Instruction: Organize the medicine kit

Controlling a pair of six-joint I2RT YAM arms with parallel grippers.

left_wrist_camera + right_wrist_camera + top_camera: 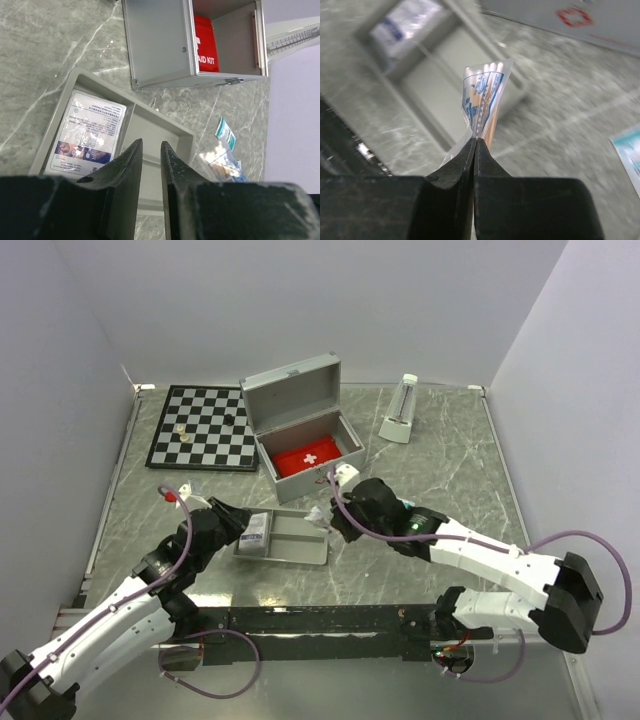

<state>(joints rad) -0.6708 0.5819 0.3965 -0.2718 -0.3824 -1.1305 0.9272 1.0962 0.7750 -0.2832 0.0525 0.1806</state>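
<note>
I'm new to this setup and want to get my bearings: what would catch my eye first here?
The open silver case stands at the back middle of the table, with a red pouch lying inside it. In front of it, the right gripper is shut on a clear packet, right by a grey tray. A chessboard lies at the back left.

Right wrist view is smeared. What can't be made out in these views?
- Right wrist: motion blur leaves the print on the clear packet unreadable; the right gripper, shut on it, hides its lower end.
- Top external: the right gripper covers only the held end of the packet.
- Left wrist: the top edge cuts off the medicine kit; its wall hides most of the red first-aid pouch.
</note>
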